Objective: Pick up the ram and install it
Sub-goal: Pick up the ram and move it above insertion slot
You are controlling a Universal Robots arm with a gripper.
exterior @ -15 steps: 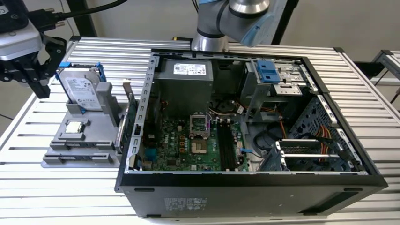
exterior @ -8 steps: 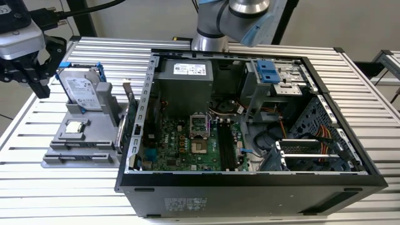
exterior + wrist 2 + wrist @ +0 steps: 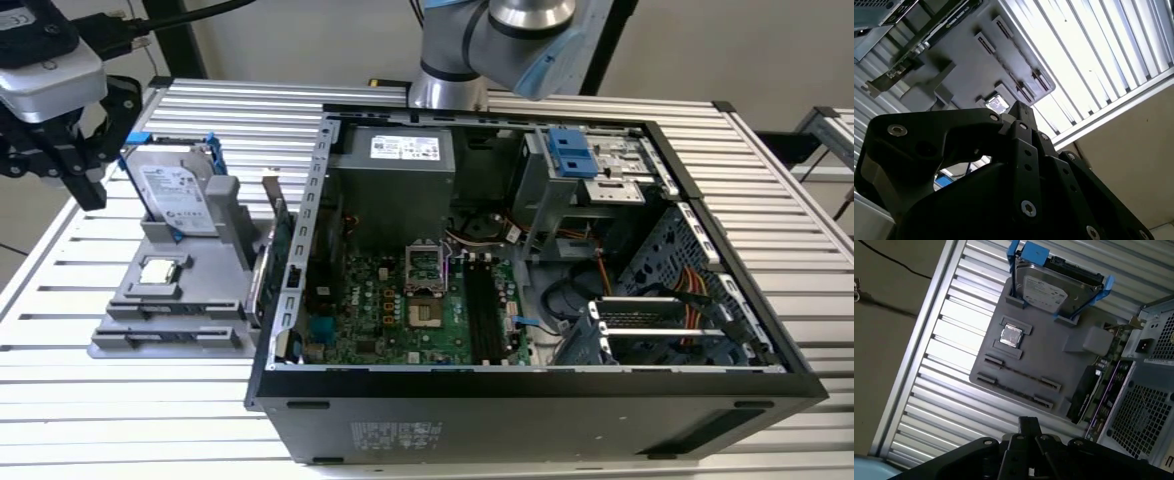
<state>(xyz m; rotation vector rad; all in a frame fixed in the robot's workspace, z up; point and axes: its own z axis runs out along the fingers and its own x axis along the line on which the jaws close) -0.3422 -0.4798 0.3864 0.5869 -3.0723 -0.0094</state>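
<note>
The ram (image 3: 1021, 374) looks like a thin dark strip standing on edge between the clips of a grey holder (image 3: 1054, 360). In the exterior view the ram (image 3: 171, 337) lies along the holder's front edge. My gripper (image 3: 83, 200) hangs off the table's edge on the exterior view's left, above and apart from the holder, its fingers pointing down. In both wrist views the fingertips (image 3: 1029, 421) meet in one point with nothing between them. The gripper (image 3: 1021, 106) is well short of the ram. The motherboard's black slots (image 3: 483, 310) lie inside the open computer case (image 3: 534, 385).
The holder also carries a silver hard drive in a blue frame (image 3: 176, 190), a small square processor chip (image 3: 158, 270) and an upright expansion card (image 3: 276, 250) next to the case wall. The slatted table's edge (image 3: 54, 250) runs below the gripper.
</note>
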